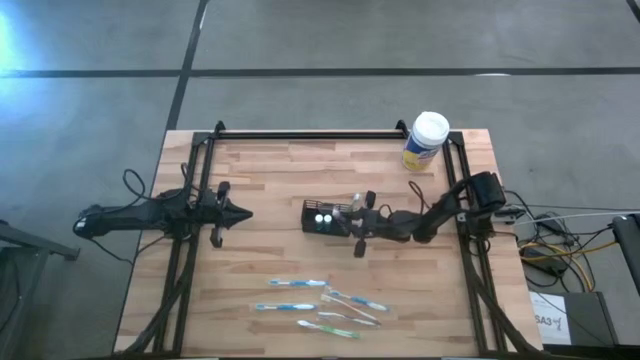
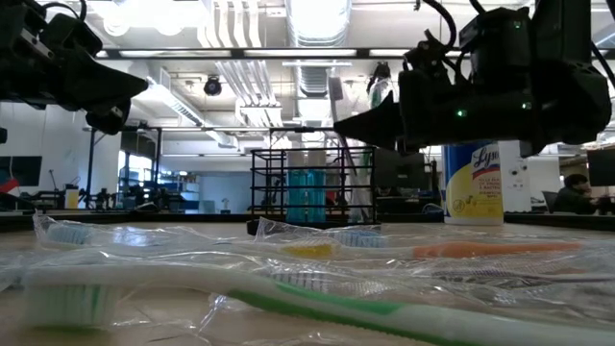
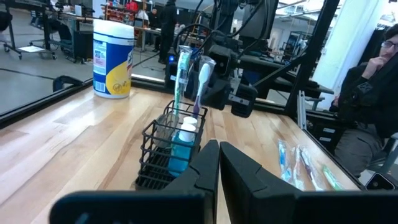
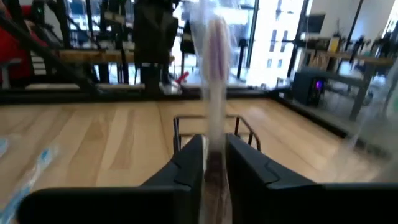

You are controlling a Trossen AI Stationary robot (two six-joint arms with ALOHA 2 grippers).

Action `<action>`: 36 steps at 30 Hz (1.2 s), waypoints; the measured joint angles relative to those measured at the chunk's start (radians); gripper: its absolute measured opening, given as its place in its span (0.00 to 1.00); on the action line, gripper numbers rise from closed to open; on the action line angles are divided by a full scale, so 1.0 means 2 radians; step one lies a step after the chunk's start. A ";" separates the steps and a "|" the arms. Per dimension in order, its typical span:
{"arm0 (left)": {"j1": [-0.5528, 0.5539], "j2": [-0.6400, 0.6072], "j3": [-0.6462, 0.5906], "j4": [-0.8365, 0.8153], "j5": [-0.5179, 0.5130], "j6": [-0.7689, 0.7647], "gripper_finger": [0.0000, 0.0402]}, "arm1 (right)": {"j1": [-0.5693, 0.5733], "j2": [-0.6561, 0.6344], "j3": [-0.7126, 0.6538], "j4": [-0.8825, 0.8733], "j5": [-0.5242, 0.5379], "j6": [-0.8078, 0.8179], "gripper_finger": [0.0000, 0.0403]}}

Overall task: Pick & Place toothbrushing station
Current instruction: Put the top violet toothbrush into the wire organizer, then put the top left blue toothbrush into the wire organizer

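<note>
The black mesh holder (image 1: pixel 325 217) (image 3: pixel 168 149) stands mid-table with two white-topped blue pieces (image 3: pixel 185 132) in it. Two wrapped toothbrushes stand upright in its far end: a green one (image 3: pixel 180 68) and a white one with pink bristles (image 3: pixel 202 81) (image 4: pixel 214 62). My right gripper (image 1: pixel 353 216) (image 4: pixel 215 140) is level at the holder's right end, its fingers narrowly apart on either side of the pink toothbrush's handle. My left gripper (image 1: pixel 243 212) (image 3: pixel 219 149) waits shut at the table's left, pointing at the holder. Several wrapped toothbrushes (image 1: pixel 320 305) lie flat near the front edge. My right gripper comes level from the table's right, a finger (image 4: pixel 186 168) on each side of the pink toothbrush's handle (image 4: pixel 215 165). The toothbrush stands upright with its lower end in the holder. I cannot tell whether the fingers touch the handle.
A yellow canister with a white lid (image 1: pixel 425 142) (image 3: pixel 112 59) stands at the far right of the table. The black frame rails (image 1: pixel 300 133) run along the far edge and both sides. A person (image 3: pixel 373 93) sits beyond the table.
</note>
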 joint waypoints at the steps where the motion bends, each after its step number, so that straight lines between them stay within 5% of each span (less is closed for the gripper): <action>1: 0.000 0.000 0.000 0.001 0.000 0.006 0.05 | 0.000 -0.003 0.000 -0.006 0.000 0.002 0.22; 13: 0.000 0.001 0.000 0.020 0.011 0.028 0.05 | 0.000 -0.066 -0.026 -0.011 0.000 -0.020 0.43; 27: 0.000 0.043 0.009 0.055 0.014 -0.019 0.01 | 0.002 -0.211 -0.028 -0.059 -0.037 -0.032 0.41; 31: -0.002 0.086 0.023 0.054 0.022 -0.047 0.01 | 0.003 -0.214 -0.028 -0.093 -0.093 -0.020 0.39; 36: -0.032 0.179 0.059 0.053 0.031 -0.120 0.01 | 0.003 -0.210 -0.028 -0.093 -0.098 -0.027 0.38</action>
